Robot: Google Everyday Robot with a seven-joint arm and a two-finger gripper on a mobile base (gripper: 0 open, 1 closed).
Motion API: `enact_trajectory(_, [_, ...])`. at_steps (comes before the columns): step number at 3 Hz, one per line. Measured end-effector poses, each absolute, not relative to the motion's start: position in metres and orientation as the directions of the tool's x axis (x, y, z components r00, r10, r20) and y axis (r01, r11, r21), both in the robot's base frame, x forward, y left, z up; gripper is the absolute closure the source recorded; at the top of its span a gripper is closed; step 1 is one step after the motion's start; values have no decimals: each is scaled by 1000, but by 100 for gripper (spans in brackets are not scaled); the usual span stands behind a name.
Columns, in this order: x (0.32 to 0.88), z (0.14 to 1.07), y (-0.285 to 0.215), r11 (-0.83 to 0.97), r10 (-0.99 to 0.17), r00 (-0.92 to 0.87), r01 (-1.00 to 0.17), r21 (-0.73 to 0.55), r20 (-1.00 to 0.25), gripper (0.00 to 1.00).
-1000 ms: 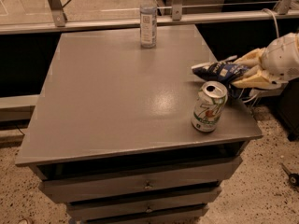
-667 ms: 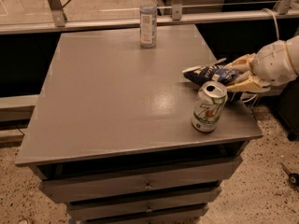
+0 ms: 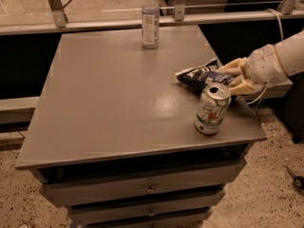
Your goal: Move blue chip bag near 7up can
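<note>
Three things sit on the grey table (image 3: 104, 103), which has drawers underneath. The water bottle (image 3: 150, 18) stands way at the back, so it's no factor. The blue chip bag (image 3: 199, 75) lies just behind the 7up can (image 3: 212, 109). Its long axis runs left-right, free end pointing toward the table's middle. The gripper (image 3: 231, 76) reaches in from the right, fingers opening over the bag's right end. Worry: the can's near the front right corner, so a sloppy pull-out could knock it off.

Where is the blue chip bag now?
The blue chip bag lies on the table, right in the camera view, just behind the 7up can, under the gripper's opening fingers.
</note>
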State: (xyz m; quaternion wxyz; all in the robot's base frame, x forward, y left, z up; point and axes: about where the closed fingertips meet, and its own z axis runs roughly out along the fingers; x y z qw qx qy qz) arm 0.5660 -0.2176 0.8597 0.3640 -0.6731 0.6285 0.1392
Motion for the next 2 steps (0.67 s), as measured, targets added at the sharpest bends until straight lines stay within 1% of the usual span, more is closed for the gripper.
enact_trajectory(1, [565,860,-218,48,-746,172,-950,-309,-644,30])
enact_trajectory(2, [550,860,-218,-39,-759,178,-973,-229,-627,1])
